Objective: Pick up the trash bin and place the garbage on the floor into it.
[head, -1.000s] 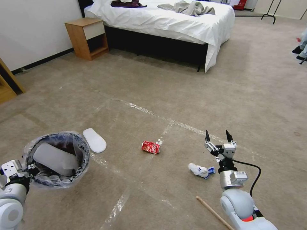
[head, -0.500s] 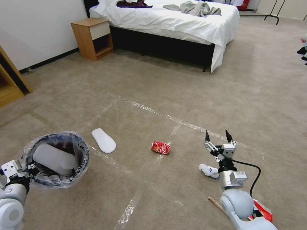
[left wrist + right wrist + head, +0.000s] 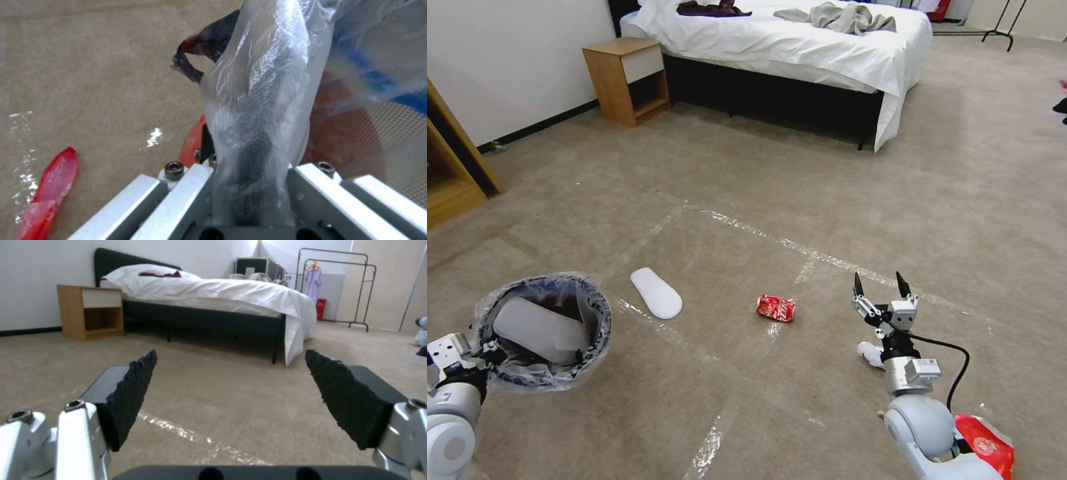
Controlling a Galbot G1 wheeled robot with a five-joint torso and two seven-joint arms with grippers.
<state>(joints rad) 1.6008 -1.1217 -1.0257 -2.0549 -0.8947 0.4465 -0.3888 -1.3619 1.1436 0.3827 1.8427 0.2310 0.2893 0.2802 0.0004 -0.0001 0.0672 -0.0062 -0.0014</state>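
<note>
Left wrist view puts the left gripper [image 3: 249,186] clamped on the rim of the trash bin [image 3: 347,133], the clear liner bunched between its fingers [image 3: 178,196]. In the head view that bin [image 3: 544,330] hangs at the near left, a white slipper [image 3: 537,330] already lying inside. The right gripper [image 3: 879,285] hovers at the near right with its fingers [image 3: 129,396] spread wide and empty, above the floor [image 3: 800,173].

Garbage left on the carpet: a second slipper [image 3: 656,301] just right of the bin, a crushed red can [image 3: 776,308] in the middle, a white tissue wad [image 3: 868,353] tucked beside the right arm, and a red wrapper [image 3: 986,445] nearest the base.

The step in hand appears to be collecting loose pieces. Next, the open gripper likely must lower onto a piece, perhaps the can, and close.
</note>
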